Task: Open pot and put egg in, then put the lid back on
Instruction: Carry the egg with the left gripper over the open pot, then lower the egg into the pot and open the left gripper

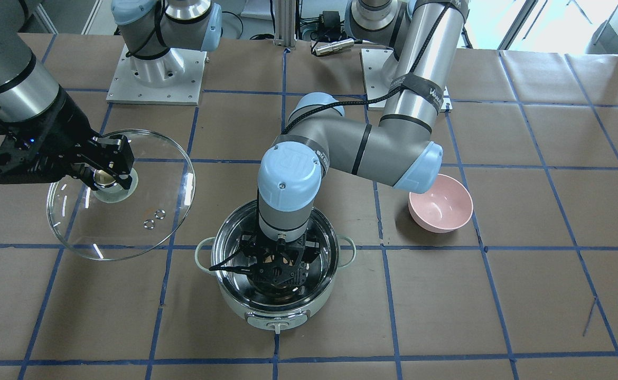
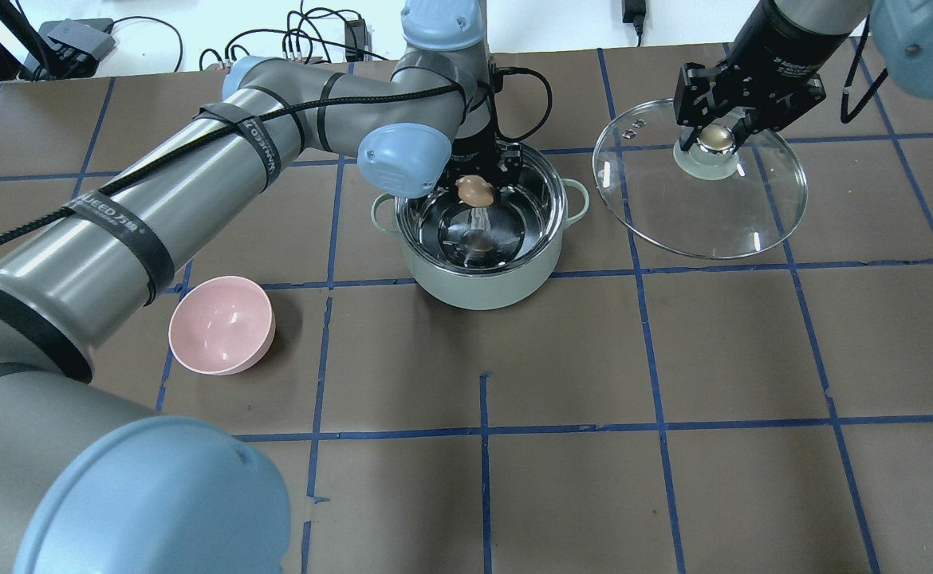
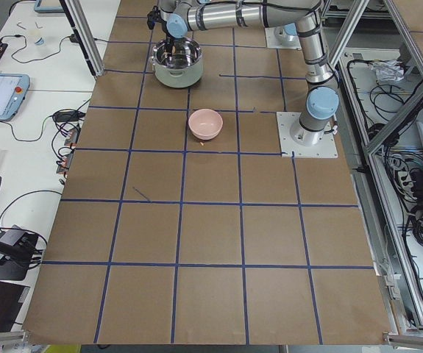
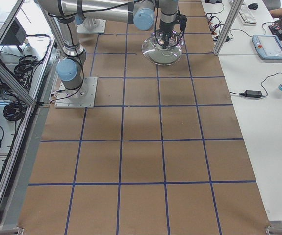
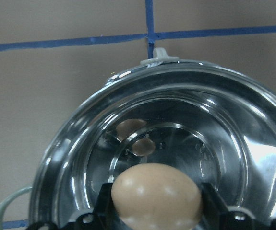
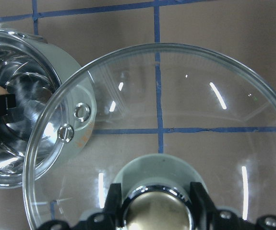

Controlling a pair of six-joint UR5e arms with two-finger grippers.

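Both tools are closed on something above the brown surface [image 2: 674, 359]. Right of the pot, the glass lid [image 2: 714, 215] hangs tilted, its beige knob [image 6: 157, 211] clamped by the right tool [image 2: 714, 137]. The pale-green pot [image 2: 482, 291] stands open near the middle. The left tool [image 2: 475, 185] grips the egg [image 5: 156, 196] over its steel bottom.

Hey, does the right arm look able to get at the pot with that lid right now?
Probably not yet. The left gripper, holding the egg, sits in the pot, blocking the way for the lid held aside by the right gripper.
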